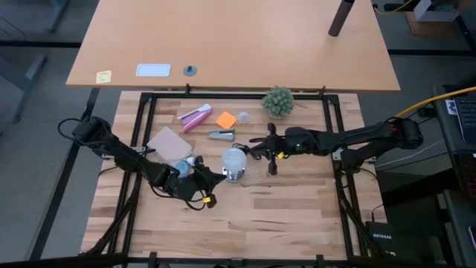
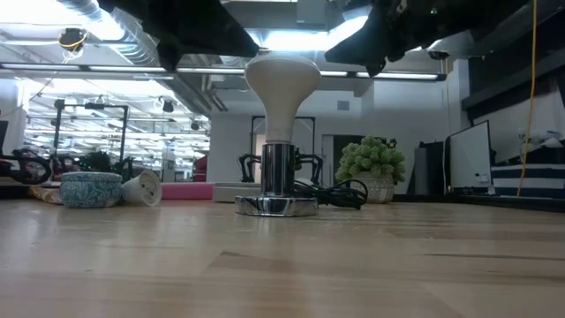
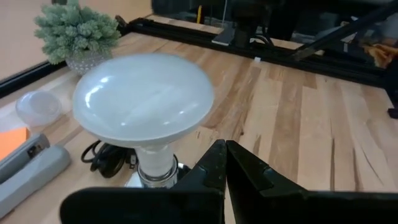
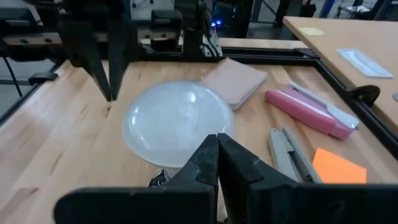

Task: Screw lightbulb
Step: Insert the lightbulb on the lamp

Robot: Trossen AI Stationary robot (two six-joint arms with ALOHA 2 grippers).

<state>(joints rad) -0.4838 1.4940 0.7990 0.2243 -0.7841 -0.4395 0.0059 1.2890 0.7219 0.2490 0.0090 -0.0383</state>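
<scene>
The white frosted lightbulb point(image 1: 234, 158) point(image 2: 282, 79) stands upright with its threaded base in the shiny metal socket point(image 2: 276, 181), which rests on the wooden table with a black cord point(image 2: 340, 193) behind it. My left gripper point(image 1: 220, 176) point(image 3: 225, 158) is shut, just to the near left of the bulb's dome. My right gripper point(image 1: 254, 147) point(image 4: 217, 149) is shut too, just to the far right of the dome. In the low view both hang at about the height of the dome's top, and neither plainly touches it.
Behind the bulb lie a grey oblong item point(image 1: 222, 135), an orange note point(image 1: 226, 119), a pink item point(image 1: 195, 117) and a tan pad point(image 1: 169, 141). A green plant ball point(image 1: 277, 101) stands far right. A teal bowl point(image 2: 90, 189) and white cup point(image 2: 141, 187) sit left. Black frame rails point(image 1: 223, 95) border the table.
</scene>
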